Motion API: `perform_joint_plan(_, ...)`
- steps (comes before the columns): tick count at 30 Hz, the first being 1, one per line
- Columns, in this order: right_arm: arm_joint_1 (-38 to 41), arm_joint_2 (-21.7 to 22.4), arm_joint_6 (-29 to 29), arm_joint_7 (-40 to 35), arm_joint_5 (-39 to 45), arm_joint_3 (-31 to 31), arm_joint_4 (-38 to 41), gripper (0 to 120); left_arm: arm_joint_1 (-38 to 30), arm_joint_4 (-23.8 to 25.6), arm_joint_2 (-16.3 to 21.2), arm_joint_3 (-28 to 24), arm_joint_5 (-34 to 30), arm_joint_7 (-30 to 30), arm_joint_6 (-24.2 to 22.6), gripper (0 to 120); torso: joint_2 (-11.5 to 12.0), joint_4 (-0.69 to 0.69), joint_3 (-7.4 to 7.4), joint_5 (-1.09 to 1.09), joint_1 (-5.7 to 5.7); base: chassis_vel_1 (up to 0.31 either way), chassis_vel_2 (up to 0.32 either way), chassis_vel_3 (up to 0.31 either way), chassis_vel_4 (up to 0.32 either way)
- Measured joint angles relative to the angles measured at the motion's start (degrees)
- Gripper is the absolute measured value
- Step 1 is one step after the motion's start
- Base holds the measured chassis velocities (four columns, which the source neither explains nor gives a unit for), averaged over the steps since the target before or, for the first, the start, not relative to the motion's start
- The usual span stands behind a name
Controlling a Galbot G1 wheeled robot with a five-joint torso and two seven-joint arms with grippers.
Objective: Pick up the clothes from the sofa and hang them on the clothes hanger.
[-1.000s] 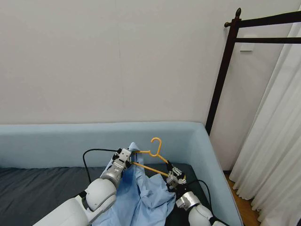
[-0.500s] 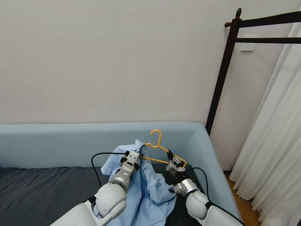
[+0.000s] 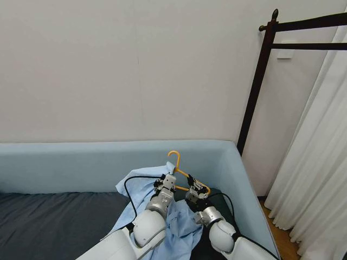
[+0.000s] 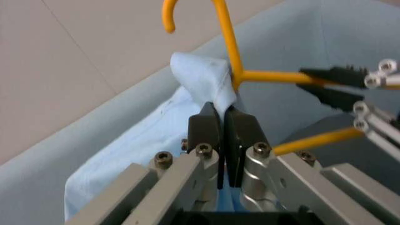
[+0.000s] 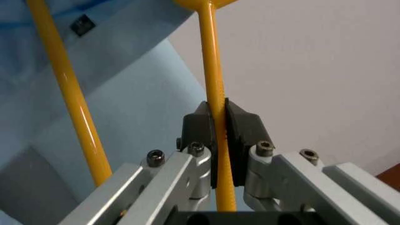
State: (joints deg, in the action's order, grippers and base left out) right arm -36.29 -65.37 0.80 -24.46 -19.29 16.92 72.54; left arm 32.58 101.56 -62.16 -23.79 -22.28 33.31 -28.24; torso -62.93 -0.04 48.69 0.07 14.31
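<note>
Above pale-blue sofa [image 3: 65, 162], light-blue shirt [image 3: 142, 184] draped on yellow hanger [image 5: 211, 56], raised near backrest; collar fabric pinched tight in left gripper [image 4: 222, 112] jaws, hanger bar clamped in right gripper [image 5: 218, 110] jaws, grippers close together.

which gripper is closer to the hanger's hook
Left. The left gripper pinches the blue shirt just under the hook; the right gripper clamps an arm of the yellow hanger farther out.
</note>
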Motion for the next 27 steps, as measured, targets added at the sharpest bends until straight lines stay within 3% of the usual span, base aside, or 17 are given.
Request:
perform_joint_plan(5, 0.49, 1.45, 2.05, 0.56, 0.87, -0.01, 2.50, 5, 2.34, 2.62, 2.74, 0.03, -0.79, 0.37, -1.39, 1, 0.00, 0.04, 0.00, -0.01, 0.00, 0.000, 0.000, 0.000, 0.000)
perform_joint_plan(8, 0.48, 1.93, 3.33, 0.58, -0.08, -0.51, 3.52, 5, 3.33, 5.15, 4.45, 0.73, -2.55, 0.30, -3.04, 15, 0.00, 0.02, 0.00, -0.01, 0.00, 0.000, 0.000, 0.000, 0.000)
perform_joint_plan(14, -0.37, 1.99, 5.05, 0.32, -1.68, -2.28, 3.74, 5, 4.95, 9.39, 9.09, 3.55, -4.99, -1.97, -2.61, 31, 0.00, 0.03, 0.00, -0.01, 0.00, 0.000, 0.000, 0.000, 0.000)
perform_joint_plan(17, -1.64, 2.19, 6.30, 0.22, -3.38, -3.84, 3.76, 5, 8.40, 12.64, 14.72, 9.09, -5.85, -9.18, 4.08, 46, -0.01, 0.01, -0.01, -0.01, 0.00, 0.000, 0.000, 0.000, 0.000)
perform_joint_plan(18, -2.25, 2.35, 6.91, 0.20, -4.28, -4.60, 3.89, 5, 10.60, 13.56, 17.13, 12.07, -5.74, -12.46, 8.61, 50, -0.01, 0.03, -0.01, -0.03, -0.01, 0.000, 0.000, 0.000, 0.000)
perform_joint_plan(19, -2.25, 2.35, 6.91, 0.20, -4.28, -4.60, 3.89, 5, 10.60, 13.56, 17.13, 12.07, -5.74, -12.46, 8.61, 50, -0.01, 0.03, -0.01, -0.03, -0.01, 0.000, 0.000, 0.000, 0.000)
perform_joint_plan(21, -3.15, 2.60, 7.82, 0.19, -5.63, -5.43, 4.32, 5, 13.34, 14.53, 20.99, 16.40, -7.12, -16.60, 15.11, 58, -0.01, 0.04, -0.01, -0.03, 0.00, 0.000, 0.000, 0.000, 0.000)
perform_joint_plan(23, -4.11, 2.96, 9.01, 0.21, -7.52, -6.15, 4.88, 5, 14.97, 14.61, 25.43, 19.95, -11.28, -22.95, 21.58, 68, -0.01, 0.05, -0.01, -0.04, -0.01, 0.000, 0.000, 0.000, 0.000)
perform_joint_plan(24, -4.11, 2.96, 9.01, 0.21, -7.52, -6.15, 4.88, 5, 14.97, 14.61, 25.43, 19.95, -11.28, -22.95, 21.58, 68, -0.01, 0.05, -0.01, -0.04, -0.01, 0.000, 0.000, 0.000, 0.000)
perform_joint_plan(27, -4.61, 3.06, 10.36, 0.26, -9.49, -6.57, 4.88, 5, 12.47, 11.32, 31.61, 22.96, -20.81, -36.84, 32.12, 81, -0.01, 0.04, -0.01, -0.02, -0.01, 0.000, 0.000, 0.000, 0.000)
